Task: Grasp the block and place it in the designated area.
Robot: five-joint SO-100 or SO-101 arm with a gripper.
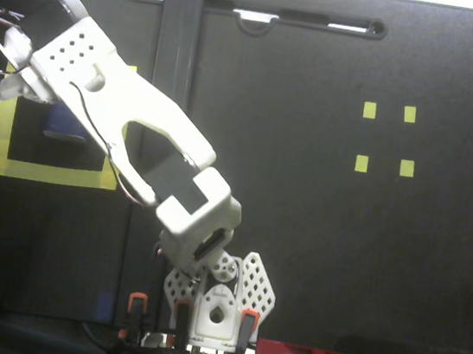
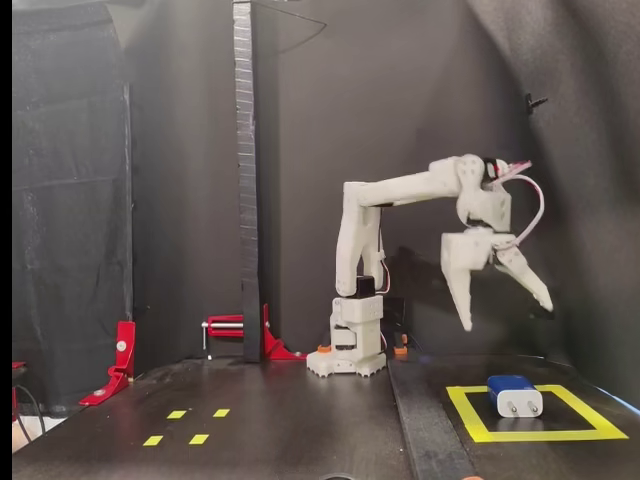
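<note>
The small dark-blue boxy block (image 2: 514, 395) is seen lying flat inside the large square outline of wide yellow tape (image 2: 470, 414), with nothing touching it.

In a fixed view from the side its pale end is turned toward the camera; the long axis is seen running front to back; in a fixed view from above only a blue edge of it (image 1: 58, 127) is shown beside the arm; the white two-finger gripper (image 2: 507, 312) is held well above the block, fingers spread wide and pointed downward, nothing between them; the white arm (image 2: 400, 188) is raised, its upper link stretched almost level from an upright lower link; four small yellow tape squares (image 1: 387, 138) are seen well apart from the outline.
</note>
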